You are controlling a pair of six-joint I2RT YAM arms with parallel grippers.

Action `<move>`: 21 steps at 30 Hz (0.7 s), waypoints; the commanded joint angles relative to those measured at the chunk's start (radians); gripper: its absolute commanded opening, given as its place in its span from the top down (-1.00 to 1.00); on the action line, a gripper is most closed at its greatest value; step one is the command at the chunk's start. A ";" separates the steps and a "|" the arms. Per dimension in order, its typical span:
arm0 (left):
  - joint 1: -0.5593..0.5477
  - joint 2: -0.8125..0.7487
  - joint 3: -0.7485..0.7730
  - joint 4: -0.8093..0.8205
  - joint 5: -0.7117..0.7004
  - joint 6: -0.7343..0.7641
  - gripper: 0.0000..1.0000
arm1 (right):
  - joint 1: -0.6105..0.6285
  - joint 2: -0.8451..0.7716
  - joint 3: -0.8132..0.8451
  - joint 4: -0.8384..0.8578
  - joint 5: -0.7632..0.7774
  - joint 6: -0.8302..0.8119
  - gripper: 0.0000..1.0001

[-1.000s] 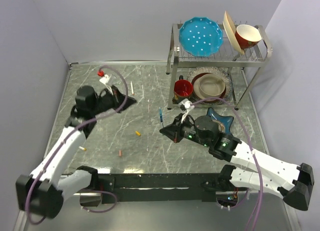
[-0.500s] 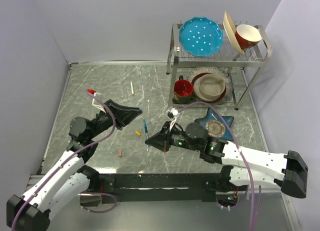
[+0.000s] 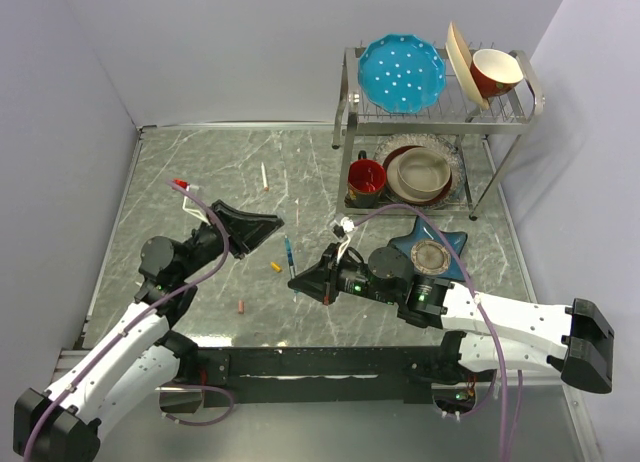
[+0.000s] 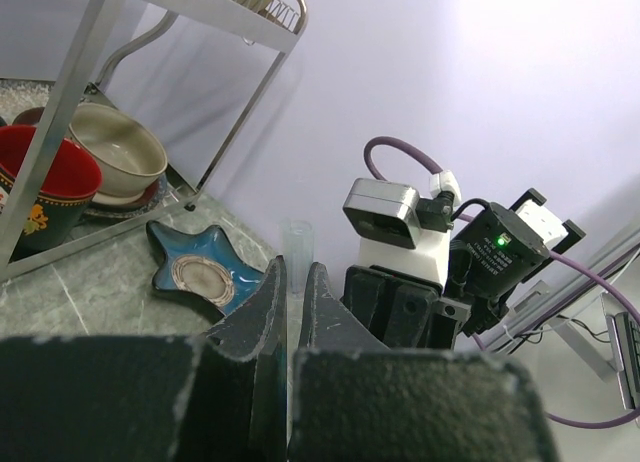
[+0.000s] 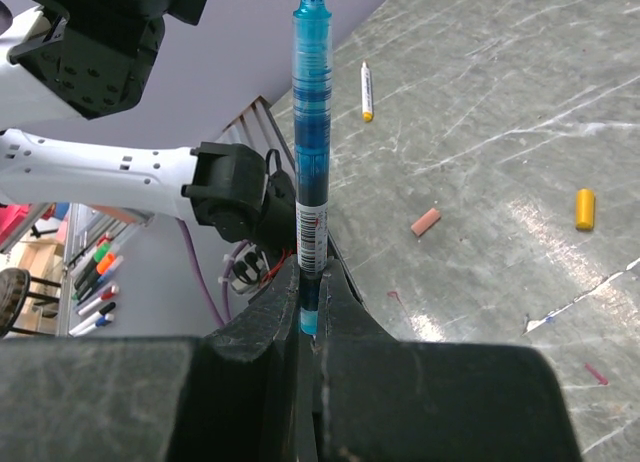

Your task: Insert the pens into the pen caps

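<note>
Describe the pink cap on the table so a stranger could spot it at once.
Start at the grey marbled table and look toward its near edge, left of centre. The pink cap lies flat there, closer to that edge than the yellow-orange cap. It is the only pink stub on the stone; its neighbour is yellow.

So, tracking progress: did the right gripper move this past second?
Yes. The right gripper, shut on the blue pen, shifted left, away from the dish rack toward the yellow cap.
</note>
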State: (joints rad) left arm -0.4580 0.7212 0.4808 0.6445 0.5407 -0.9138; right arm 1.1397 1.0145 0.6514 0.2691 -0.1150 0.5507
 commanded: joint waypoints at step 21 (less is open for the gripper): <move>-0.042 -0.035 -0.080 0.076 0.007 -0.049 0.99 | 0.008 0.010 0.068 0.039 0.064 -0.015 1.00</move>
State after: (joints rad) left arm -0.4850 0.7029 0.4229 0.6537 0.5411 -0.9382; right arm 1.1400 1.0222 0.6563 0.2646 -0.0868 0.5488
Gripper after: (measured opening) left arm 0.049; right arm 0.057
